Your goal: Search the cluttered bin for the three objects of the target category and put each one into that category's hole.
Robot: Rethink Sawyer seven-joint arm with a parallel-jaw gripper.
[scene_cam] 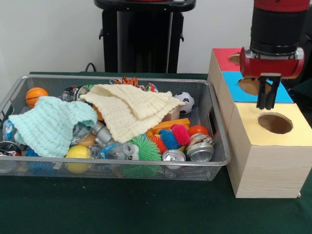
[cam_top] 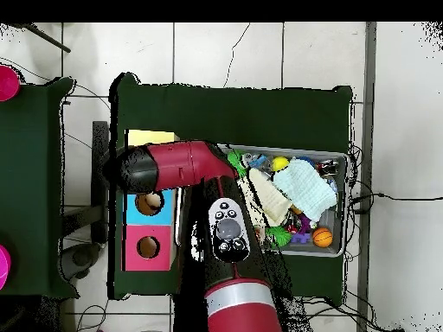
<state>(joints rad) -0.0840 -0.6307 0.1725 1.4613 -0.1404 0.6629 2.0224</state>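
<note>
Hanging over the three-coloured box [scene_cam: 263,146], the end effector [scene_cam: 268,105] has its two dark fingers [scene_cam: 271,95] pressed nearly together and carries nothing; it sits above the boundary between the blue section [scene_cam: 234,83] and the yellow section [scene_cam: 248,119]. The box stands just beside the wire-mesh bin [scene_cam: 214,117] on the green surface [scene_cam: 146,209], each coloured top bearing one round hole, with the red section [scene_cam: 222,56] farthest back. The bin is heaped with clutter: a cream cloth [scene_cam: 129,109] and a mint cloth [scene_cam: 48,124] drape over crushed drink cans [scene_cam: 200,148], a small basketball [scene_cam: 35,95], a soccer ball [scene_cam: 185,101], a yellow ball [scene_cam: 78,152], spiky rubber balls in green [scene_cam: 144,146], blue [scene_cam: 169,139] and pink [scene_cam: 181,132], and an orange block [scene_cam: 170,124]. Which category is the target cannot be told. The front view shows the fingers and the yellow hole [scene_cam: 275,123], both hidden in the overhead view beneath the red arm [cam_top: 177,166]; the overhead view alone shows the tiled floor [cam_top: 260,52] and a second green table [cam_top: 35,186] to one side. Printing on the cans is too small to read.
</note>
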